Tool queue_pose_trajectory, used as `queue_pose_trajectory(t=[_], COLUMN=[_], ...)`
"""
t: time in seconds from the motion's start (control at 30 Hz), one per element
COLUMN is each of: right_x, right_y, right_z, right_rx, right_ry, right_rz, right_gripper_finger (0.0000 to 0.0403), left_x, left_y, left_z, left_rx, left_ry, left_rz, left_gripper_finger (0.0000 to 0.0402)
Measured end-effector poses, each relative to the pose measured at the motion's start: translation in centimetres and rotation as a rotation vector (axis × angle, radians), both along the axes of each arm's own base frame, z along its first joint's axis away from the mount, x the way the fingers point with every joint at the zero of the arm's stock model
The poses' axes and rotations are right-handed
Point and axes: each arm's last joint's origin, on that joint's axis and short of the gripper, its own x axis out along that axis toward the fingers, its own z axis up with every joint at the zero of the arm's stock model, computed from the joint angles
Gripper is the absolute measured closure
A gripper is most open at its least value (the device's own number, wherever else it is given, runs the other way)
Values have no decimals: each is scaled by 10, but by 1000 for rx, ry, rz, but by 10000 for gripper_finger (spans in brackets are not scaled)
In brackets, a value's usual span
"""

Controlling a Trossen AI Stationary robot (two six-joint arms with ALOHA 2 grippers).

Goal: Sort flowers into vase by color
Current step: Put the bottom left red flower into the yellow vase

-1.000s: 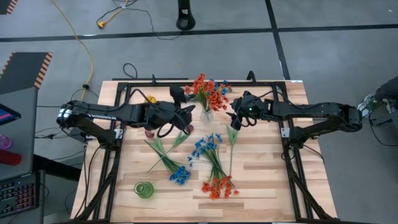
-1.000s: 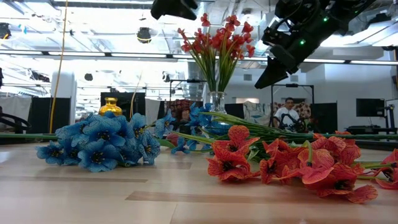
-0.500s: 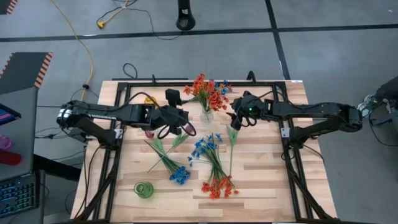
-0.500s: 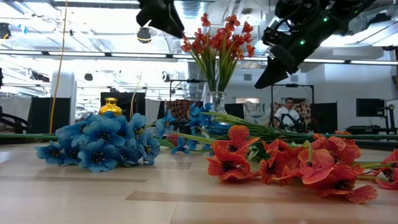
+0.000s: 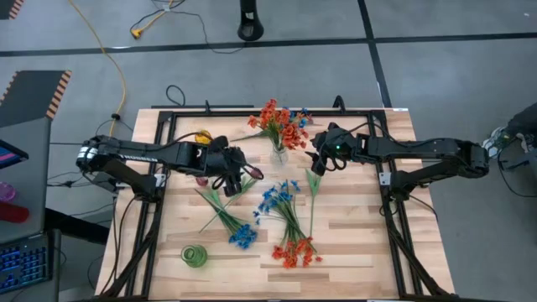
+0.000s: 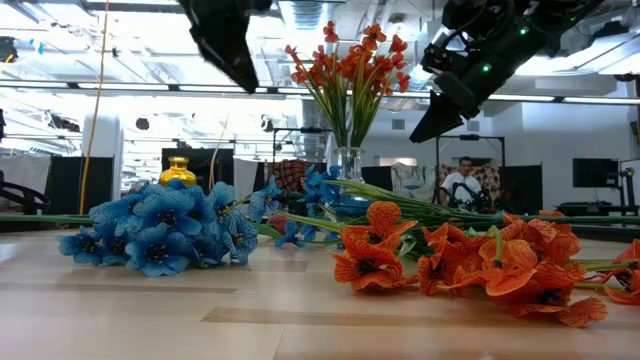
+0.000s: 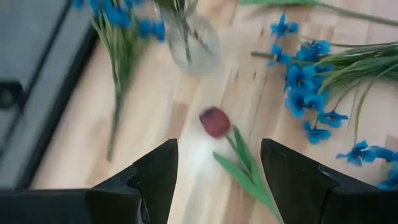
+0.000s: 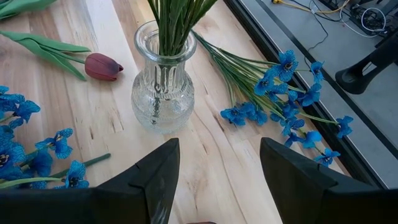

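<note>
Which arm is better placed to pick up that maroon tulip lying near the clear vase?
Probably the left. The left gripper is open and looks straight at the maroon tulip. The right gripper, also open, faces the clear vase, with the tulip off to one side.

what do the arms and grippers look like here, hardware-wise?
Two black jointed arms with black cables looped along them. The left arm has a white end band; the right arm shows a green light near its wrist. The left gripper and right gripper have broad, angular black fingers.

1. The table (image 5: 352, 226) is pale wood planks, smooth.
2. The vase (image 8: 163, 87) is clear glass with bumpy ridges, shiny.
3. The tulip bud (image 8: 103, 66) looks smooth and dull.
4. The gripper fingers (image 7: 297, 171) look like matt black plastic.
</note>
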Motion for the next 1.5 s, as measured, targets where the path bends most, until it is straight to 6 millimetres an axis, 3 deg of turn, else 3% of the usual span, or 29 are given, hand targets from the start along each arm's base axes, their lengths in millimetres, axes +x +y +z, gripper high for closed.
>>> queue_pose_trajectory(t=[0.33,0.67,1.23,1.5], right_x=[0,0,0,3], right_y=[0,0,1,11], right_z=[0,0,0,0], right_rx=[0,21,128,134], right_ry=[0,-14,-83,-83], right_rz=[0,-18,-102,-63], right_gripper_finger=[152,152,152,152], left_x=[-14,-17,-28,-28], left_y=[0,-2,-3,-3], left_z=[-60,-95,-127,-129], left_rx=[-86,-184,-266,-280], left_ry=[96,31,6,-18], left_rz=[106,122,171,188], left_gripper_finger=[184,184,184,184])
